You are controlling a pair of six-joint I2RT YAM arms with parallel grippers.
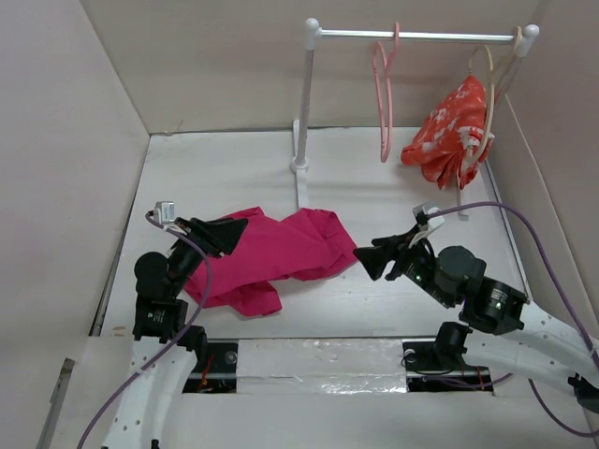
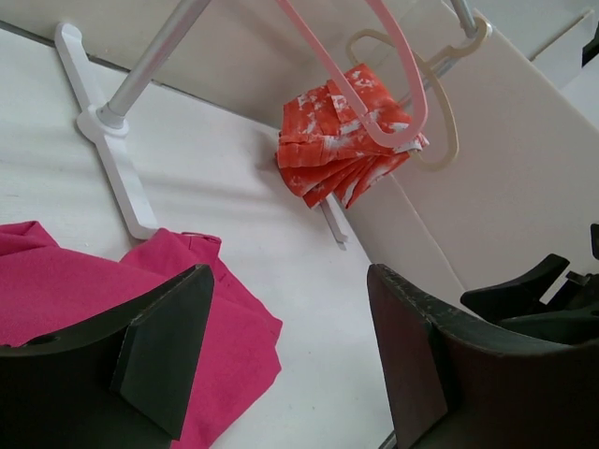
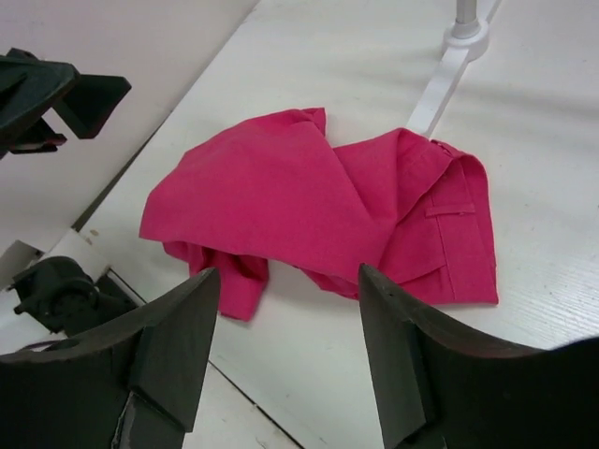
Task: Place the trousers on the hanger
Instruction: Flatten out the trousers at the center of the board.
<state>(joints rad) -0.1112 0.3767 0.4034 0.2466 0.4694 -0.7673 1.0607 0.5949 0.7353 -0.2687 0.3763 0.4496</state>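
We find the trousers crumpled toward the table's left edge. Left gripper and right gripper: jaws apart, holding nothing.

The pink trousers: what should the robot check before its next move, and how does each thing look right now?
1. Left gripper open and empty: ok.
2. Right gripper open and empty: ok.
3. Trousers lying on the table between the two grippers: ok.
4. Trousers spread flat for hanging: not ok, they are a crumpled heap.
5. Hanger bare and hooked on the rail: ok.
6. Where the leg ends are: cannot tell, they are folded into the heap.
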